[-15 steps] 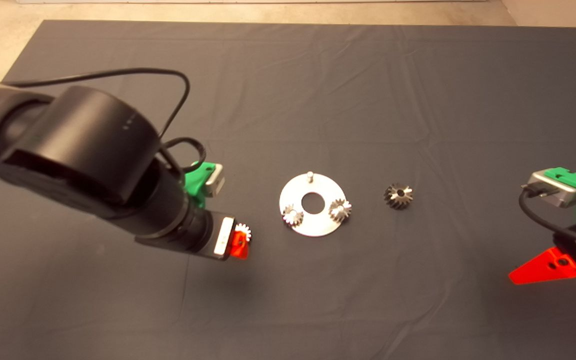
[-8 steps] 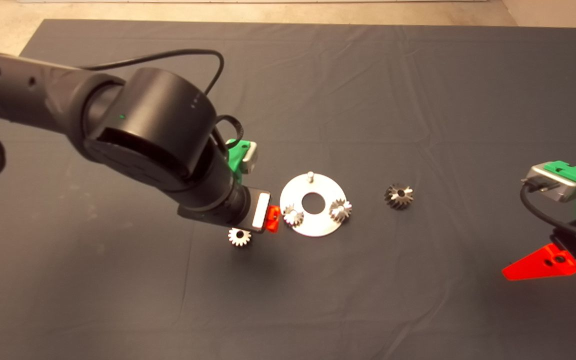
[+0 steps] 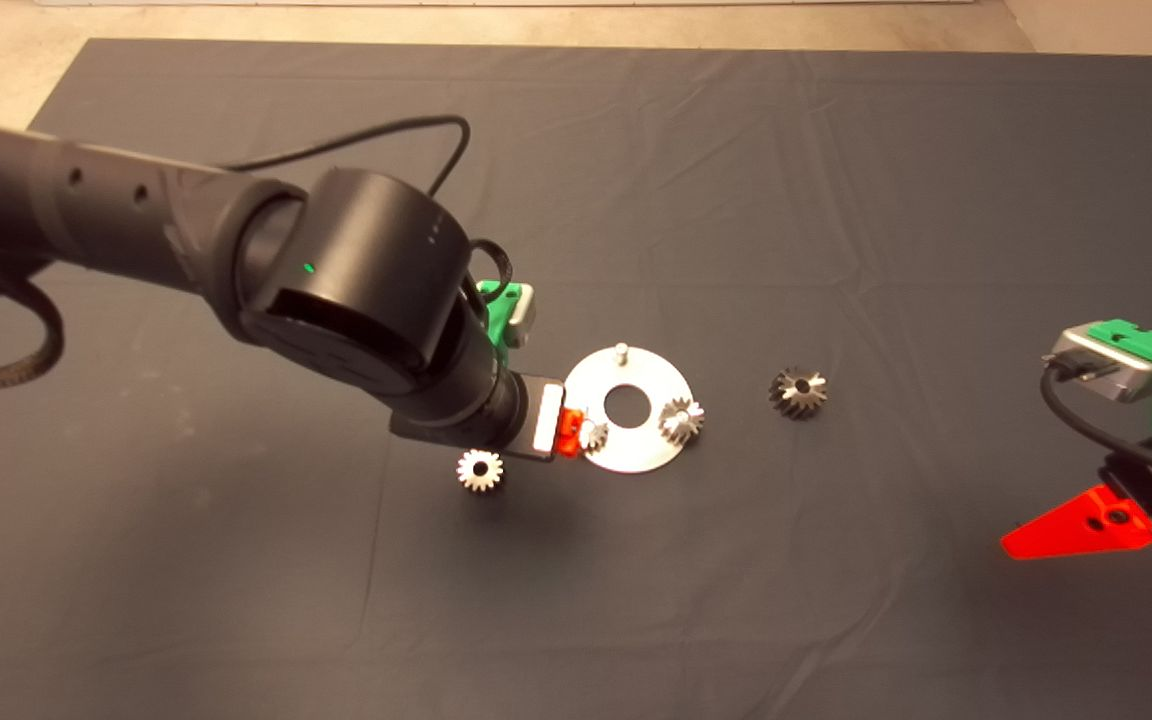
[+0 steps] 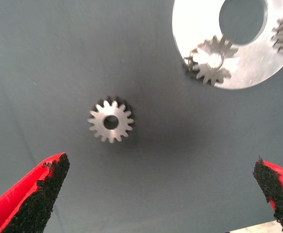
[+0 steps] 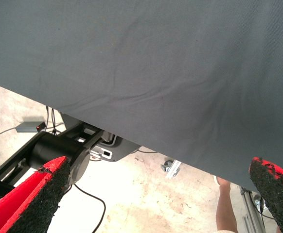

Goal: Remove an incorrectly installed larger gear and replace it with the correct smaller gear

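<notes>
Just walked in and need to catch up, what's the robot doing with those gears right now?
It is swapping gears on a round metal plate. The larger gear is already off, lying on the mat to the plate's right. The left gripper, fingers open and empty, hangs at the plate's left edge, with the smaller gear loose on the mat just beside it. Two small gears sit on the plate and one peg is bare. The right gripper waits open at the right edge.

Left gripper (image 4: pixel 161 194) spread wide mid-mat, right gripper (image 5: pixel 166 194) parked, agape
</notes>
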### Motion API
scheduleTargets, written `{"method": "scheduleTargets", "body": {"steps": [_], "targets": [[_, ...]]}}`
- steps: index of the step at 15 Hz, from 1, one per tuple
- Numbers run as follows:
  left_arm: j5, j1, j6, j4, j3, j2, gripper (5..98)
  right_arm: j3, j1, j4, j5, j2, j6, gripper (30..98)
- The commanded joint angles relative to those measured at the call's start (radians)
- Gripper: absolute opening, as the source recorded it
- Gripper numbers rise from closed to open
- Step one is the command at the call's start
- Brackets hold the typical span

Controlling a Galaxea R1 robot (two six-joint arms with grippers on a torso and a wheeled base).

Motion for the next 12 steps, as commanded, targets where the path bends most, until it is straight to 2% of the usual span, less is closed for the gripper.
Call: {"method": "scheduleTargets", "body": {"steps": [1, 4, 7, 12], "targets": [[0.133, 0.048, -0.002, 0.040, -0.040, 0.000, 98.2, 0.004, 0.024, 0.032, 0.005, 0.001, 0.005, 97.7], [0.133, 0.070, 0.006, 0.042, -0.063, -0.004, 98.2, 0.004, 0.024, 0.032, 0.005, 0.002, 0.005, 97.7], [0.133, 0.129, 0.038, 0.066, -0.087, -0.027, 98.2, 0.004, 0.025, 0.032, 0.005, 0.003, 0.005, 97.7], [0.133, 0.135, 0.040, 0.085, -0.086, -0.042, 98.2, 0.003, 0.025, 0.032, 0.005, 0.001, 0.005, 97.7]]}}
